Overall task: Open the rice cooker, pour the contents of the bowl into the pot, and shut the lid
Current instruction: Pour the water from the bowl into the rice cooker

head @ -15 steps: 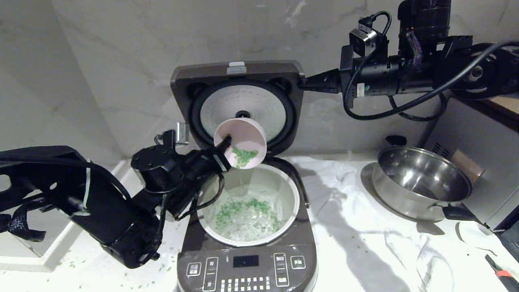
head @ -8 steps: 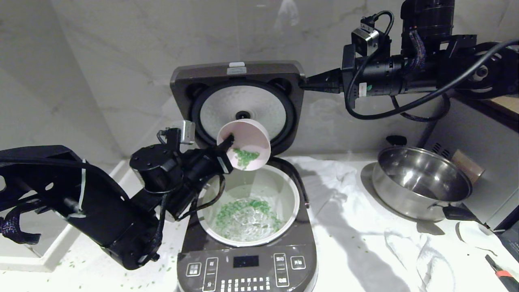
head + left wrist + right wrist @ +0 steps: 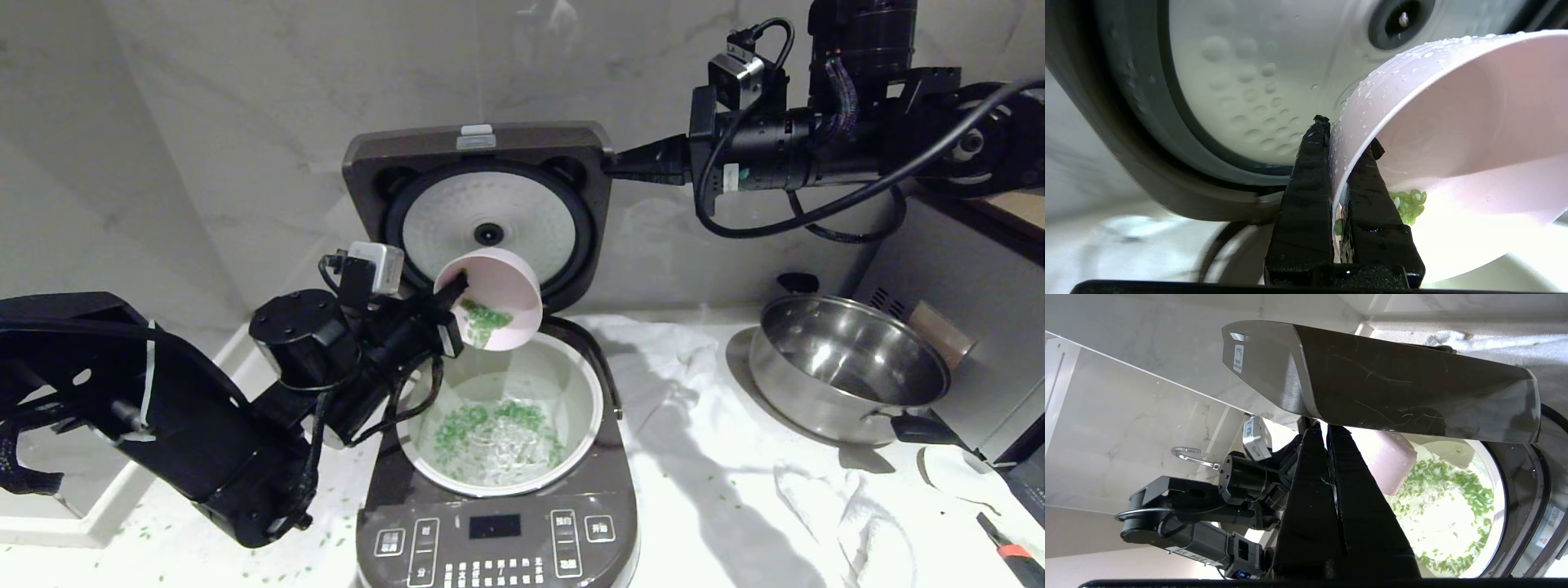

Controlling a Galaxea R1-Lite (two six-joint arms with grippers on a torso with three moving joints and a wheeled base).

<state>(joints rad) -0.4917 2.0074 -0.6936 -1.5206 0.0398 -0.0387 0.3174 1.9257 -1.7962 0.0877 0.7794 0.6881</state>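
Head view has the bowl [image 3: 495, 300] tipped on its side just above the back rim of the pot [image 3: 583, 384], mouth toward me, with a clump of green bits [image 3: 482, 314] clinging inside. My left gripper [image 3: 454, 287] is pinched tight on the bowl's rim, one finger inside and one outside, as the left wrist view confirms. Below the bowl, the pot sits in the rice cooker [image 3: 498, 523] and already holds most of the green bits in water, so I judge the pour nearly done. Above and behind the bowl, the lid [image 3: 478, 143] stands upright and open. My right gripper [image 3: 616, 166] rests at the lid's right edge, fingers pressed together and holding nothing. Right of the cooker, well apart, sits a steel pan [image 3: 849, 367] on a white cloth [image 3: 718, 457].

Left for me: shake out the last bits, put the bowl down, close the lid.
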